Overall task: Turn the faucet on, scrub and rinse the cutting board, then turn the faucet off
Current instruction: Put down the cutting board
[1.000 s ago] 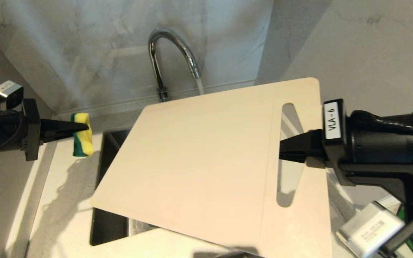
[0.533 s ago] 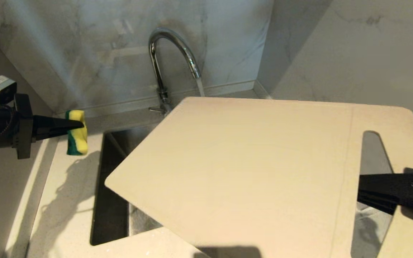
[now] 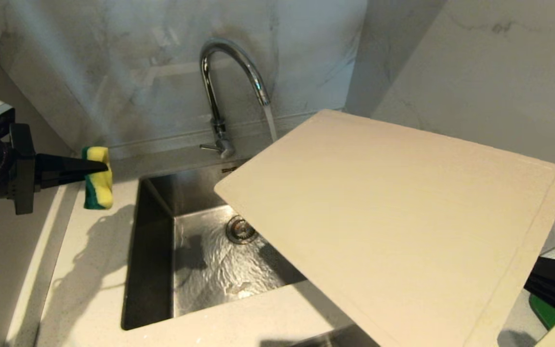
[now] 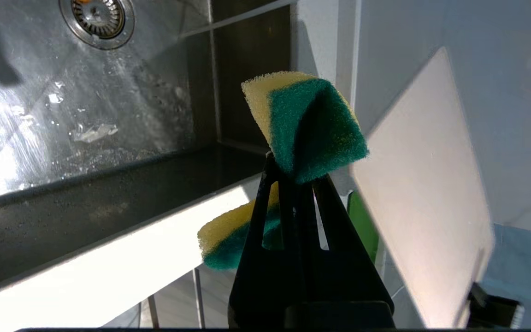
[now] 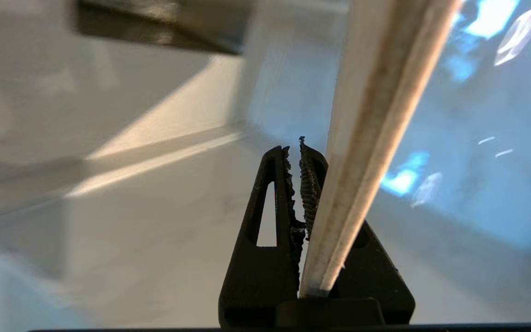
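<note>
Water runs from the chrome faucet (image 3: 219,72) into the sink. My right gripper (image 3: 530,284) is shut on the cream cutting board (image 3: 403,217) by its slot handle and holds it tilted in the air over the sink's right side, clear of the stream. In the right wrist view the cutting board (image 5: 376,115) shows edge-on beside the right gripper (image 5: 295,152). My left gripper (image 3: 104,166) hovers above the left counter, shut on a yellow-green sponge (image 3: 97,185). The left wrist view shows the sponge (image 4: 311,124) folded at the left gripper (image 4: 293,170), with the cutting board (image 4: 427,198) beyond.
The steel sink (image 3: 154,202) is wet, with its drain (image 3: 241,230) uncovered. White counter (image 3: 89,270) surrounds it, and marble walls close the back and right. A bright green flat thing (image 3: 547,308) lies under the board's handle end.
The right gripper has swung the board to the right and nearer the camera, uncovering the sink and drain. The left gripper with the sponge has drawn slightly left.
</note>
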### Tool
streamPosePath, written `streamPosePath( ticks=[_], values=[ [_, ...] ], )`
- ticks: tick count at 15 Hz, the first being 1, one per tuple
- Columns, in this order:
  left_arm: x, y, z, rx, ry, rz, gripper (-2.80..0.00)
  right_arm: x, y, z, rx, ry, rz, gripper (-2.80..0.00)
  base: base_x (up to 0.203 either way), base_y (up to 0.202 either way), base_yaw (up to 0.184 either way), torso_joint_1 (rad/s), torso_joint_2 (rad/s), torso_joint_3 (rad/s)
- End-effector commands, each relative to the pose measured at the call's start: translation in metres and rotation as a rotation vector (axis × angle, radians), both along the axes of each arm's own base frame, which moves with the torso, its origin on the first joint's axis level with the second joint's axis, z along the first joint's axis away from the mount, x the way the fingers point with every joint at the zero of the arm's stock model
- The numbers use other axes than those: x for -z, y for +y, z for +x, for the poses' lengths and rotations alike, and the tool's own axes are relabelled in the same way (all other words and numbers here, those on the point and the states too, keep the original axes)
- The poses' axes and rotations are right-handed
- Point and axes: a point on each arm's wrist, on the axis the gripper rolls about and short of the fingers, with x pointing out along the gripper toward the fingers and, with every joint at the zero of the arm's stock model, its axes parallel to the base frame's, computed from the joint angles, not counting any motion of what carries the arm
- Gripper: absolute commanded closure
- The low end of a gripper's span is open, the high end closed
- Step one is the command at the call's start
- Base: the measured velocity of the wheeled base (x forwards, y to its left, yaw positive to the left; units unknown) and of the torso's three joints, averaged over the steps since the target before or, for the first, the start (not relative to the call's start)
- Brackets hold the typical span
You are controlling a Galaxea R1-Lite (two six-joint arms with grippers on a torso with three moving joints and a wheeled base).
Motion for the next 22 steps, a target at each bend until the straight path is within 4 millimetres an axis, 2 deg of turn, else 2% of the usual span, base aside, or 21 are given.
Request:
streamPosePath(
  ticks=[1, 5, 11, 16, 22],
  values=[
    [0.0, -0.001, -0.001, 0.005, 0.004, -0.004, 0.0, 0.023, -0.002, -0.002, 0.05, 0.072, 0.012, 0.0, 0.0, 0.0, 0.0, 0.0, 0.0, 0.0],
    [-0.002, -0.005, -0.005, 0.027, -0.005, -0.004, 0.0, 0.039, -0.002, 0.004, 0.174, 0.124, 0.01, 0.0, 0.0, 0.0, 0.0, 0.0, 0.0, 0.0],
    [0.001, -0.01, -0.005, 0.021, 0.001, 0.013, 0.0, 0.06, 0.008, 0.037, 0.25, 0.158, 0.059, 0.0, 0.0, 0.0, 0.0, 0.0, 0.0, 0.0],
    [0.003, -0.01, -0.002, 0.023, 0.008, 0.014, 0.0, 0.066, 0.008, 0.05, 0.394, 0.215, 0.104, 0.0, 0.0, 0.0, 0.0, 0.0, 0.0, 0.0],
    [0.008, -0.012, 0.006, 0.03, 0.024, 0.02, 0.0, 0.072, 0.013, 0.064, 0.413, 0.271, 0.092, 0.0, 0.0, 0.0, 0.0, 0.0, 0.0, 0.0]
  ],
)
